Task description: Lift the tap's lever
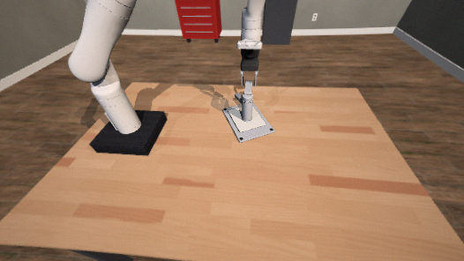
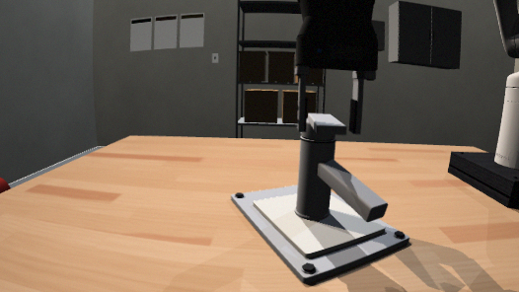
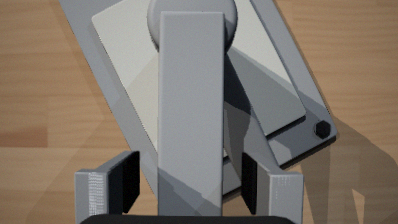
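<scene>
A grey tap (image 1: 246,112) (image 2: 315,173) stands upright on a grey base plate (image 1: 257,133) (image 2: 268,224) (image 3: 300,75) at the back middle of the wooden table (image 1: 265,198) (image 2: 123,197). Its flat lever (image 1: 248,88) (image 2: 326,123) (image 3: 191,110) lies about level on top. The spout (image 2: 352,189) slants down to one side. My gripper (image 1: 248,81) (image 2: 329,118) (image 3: 190,173) is open and points straight down. Its two fingers straddle the lever's free end, one on each side, with a small gap to the lever on both sides.
The arm's black base block (image 1: 128,132) (image 2: 483,173) sits on the table left of the tap in the top view. A red tool cabinet (image 1: 198,18) and a dark shelf (image 2: 268,64) stand off the table by the walls.
</scene>
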Controlling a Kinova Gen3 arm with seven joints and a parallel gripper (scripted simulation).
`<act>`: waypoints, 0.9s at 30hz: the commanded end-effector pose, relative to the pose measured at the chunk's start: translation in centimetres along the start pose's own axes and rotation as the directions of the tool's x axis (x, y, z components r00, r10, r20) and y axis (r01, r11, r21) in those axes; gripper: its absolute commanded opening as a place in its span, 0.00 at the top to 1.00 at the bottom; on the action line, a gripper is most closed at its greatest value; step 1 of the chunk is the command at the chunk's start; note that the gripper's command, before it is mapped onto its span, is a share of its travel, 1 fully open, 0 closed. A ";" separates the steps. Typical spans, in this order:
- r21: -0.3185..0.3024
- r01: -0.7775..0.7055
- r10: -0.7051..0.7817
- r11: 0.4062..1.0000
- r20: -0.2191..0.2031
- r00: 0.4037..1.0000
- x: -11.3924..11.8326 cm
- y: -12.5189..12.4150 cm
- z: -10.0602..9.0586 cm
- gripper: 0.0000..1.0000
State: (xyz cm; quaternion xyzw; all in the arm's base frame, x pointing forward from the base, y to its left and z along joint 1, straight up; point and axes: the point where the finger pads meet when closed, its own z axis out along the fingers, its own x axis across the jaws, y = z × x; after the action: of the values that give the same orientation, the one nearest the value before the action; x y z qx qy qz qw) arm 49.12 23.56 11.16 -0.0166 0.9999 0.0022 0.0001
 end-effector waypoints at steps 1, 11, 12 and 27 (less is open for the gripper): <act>-0.001 0.000 0.000 1.000 0.002 1.000 -0.1 0.0 0.2 0.00; -0.001 0.000 0.000 1.000 0.002 1.000 -0.1 0.0 0.8 0.00; -0.001 0.000 0.000 1.000 0.002 1.000 -0.1 0.0 0.8 0.00; -0.001 0.000 0.000 1.000 0.002 1.000 -0.1 0.0 1.1 0.00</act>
State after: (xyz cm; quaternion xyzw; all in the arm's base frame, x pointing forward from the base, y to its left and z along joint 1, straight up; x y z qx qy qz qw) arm 49.12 23.56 9.92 -0.0166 0.9999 0.0023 0.0002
